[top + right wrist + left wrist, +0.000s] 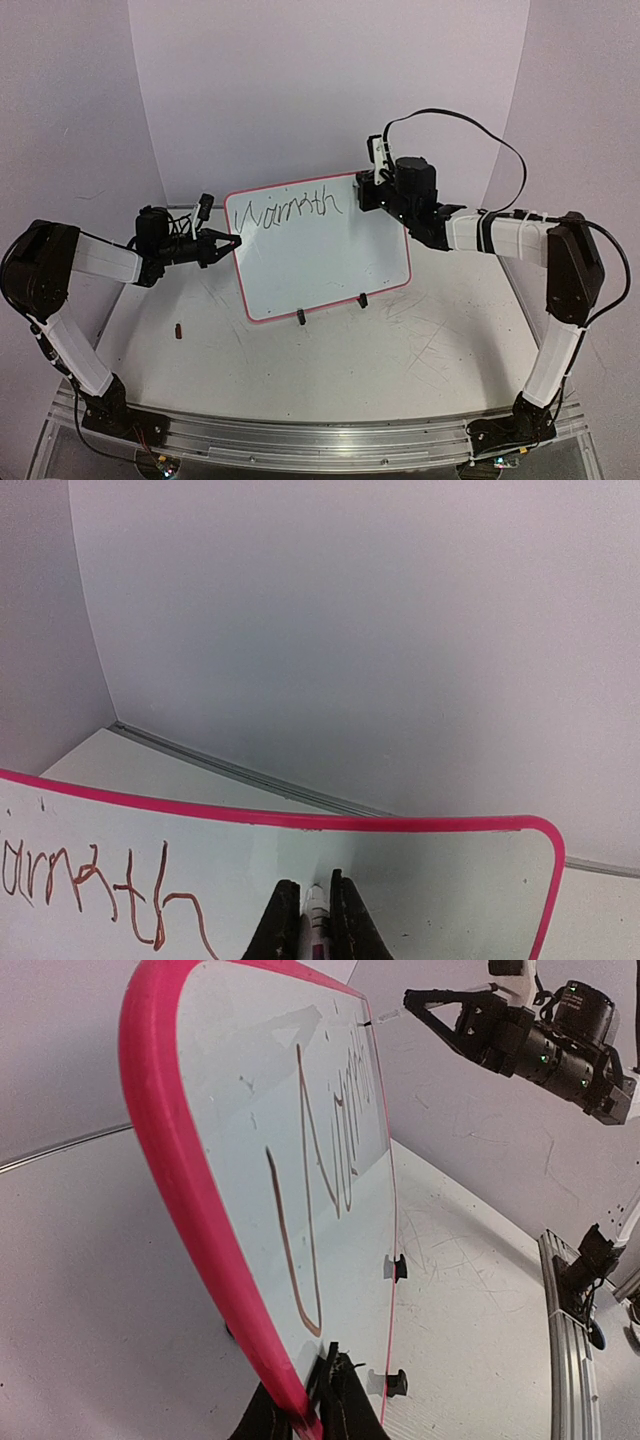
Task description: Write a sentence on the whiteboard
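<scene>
The whiteboard [320, 255], white with a pink-red frame and two black clip feet, stands tilted on the table. Dark cursive "Warmth" [285, 212] runs along its top; it also shows in the left wrist view [330, 1140] and the right wrist view [100, 890]. My left gripper [232, 241] is shut on the board's left edge [290, 1390]. My right gripper [372, 182] is shut on a white marker [316, 920], whose tip is at the board's upper right, just right of the word. I cannot tell whether the tip touches the board.
A small dark red object [179, 330] lies on the scratched tabletop at the left. Purple-white walls enclose the back and sides. The metal rail [320, 440] with both arm bases runs along the near edge. A black cable [470, 125] loops above the right arm.
</scene>
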Robot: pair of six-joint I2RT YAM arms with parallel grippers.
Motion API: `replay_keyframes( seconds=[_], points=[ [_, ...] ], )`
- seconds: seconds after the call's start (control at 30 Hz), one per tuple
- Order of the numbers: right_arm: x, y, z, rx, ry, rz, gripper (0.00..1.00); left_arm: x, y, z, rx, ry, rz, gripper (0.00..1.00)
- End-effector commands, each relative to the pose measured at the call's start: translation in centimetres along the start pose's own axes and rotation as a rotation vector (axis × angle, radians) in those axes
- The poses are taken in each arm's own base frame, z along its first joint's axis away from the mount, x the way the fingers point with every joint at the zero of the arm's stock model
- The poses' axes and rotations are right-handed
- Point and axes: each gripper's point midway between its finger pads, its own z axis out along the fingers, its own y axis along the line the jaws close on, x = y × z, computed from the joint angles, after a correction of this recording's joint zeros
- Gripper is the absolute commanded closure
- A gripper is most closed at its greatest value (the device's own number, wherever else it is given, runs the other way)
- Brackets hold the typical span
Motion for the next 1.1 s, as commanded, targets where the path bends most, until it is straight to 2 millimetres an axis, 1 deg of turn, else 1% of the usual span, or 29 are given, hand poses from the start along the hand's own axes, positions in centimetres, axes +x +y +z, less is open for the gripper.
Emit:
replay_keyframes(
  seconds=[0.0,0.17,0.27,0.53,0.63,0.73,0.93,1.0,1.07],
  points=[
    [-1.5,0.6,0.2,-0.036,-0.042,0.052,1.00,1.0,2.4,0.1,-0.129,0.035,0.126,1.00],
    [-0.6,0.8,-0.1,-0.047,-0.017,0.066,1.00,1.0,2.4,0.2,-0.127,0.036,0.125,1.00],
    [0.4,0.8,-0.3,-0.051,0.008,0.068,1.00,1.0,2.4,0.2,-0.128,0.036,0.125,1.00],
    [1.7,-0.3,-1.7,0.000,0.039,0.069,1.00,0.9,2.4,0.2,-0.126,0.035,0.124,1.00],
    [2.1,-0.4,-2.1,0.002,0.049,0.069,1.00,1.0,2.3,0.2,-0.121,0.036,0.124,1.00],
    [2.9,0.2,-2.2,-0.020,0.070,0.079,1.00,0.9,2.2,0.2,-0.120,0.034,0.124,1.00],
    [3.9,2.1,-2.4,-0.060,0.096,0.088,1.00,0.9,2.2,0.2,-0.121,0.034,0.125,1.00],
    [3.6,2.8,-2.4,-0.082,0.092,0.089,1.00,0.9,2.2,0.2,-0.121,0.035,0.125,1.00],
    [2.6,3.8,-2.5,-0.122,0.075,0.096,1.00,0.9,2.2,0.2,-0.120,0.035,0.124,1.00]
  ],
)
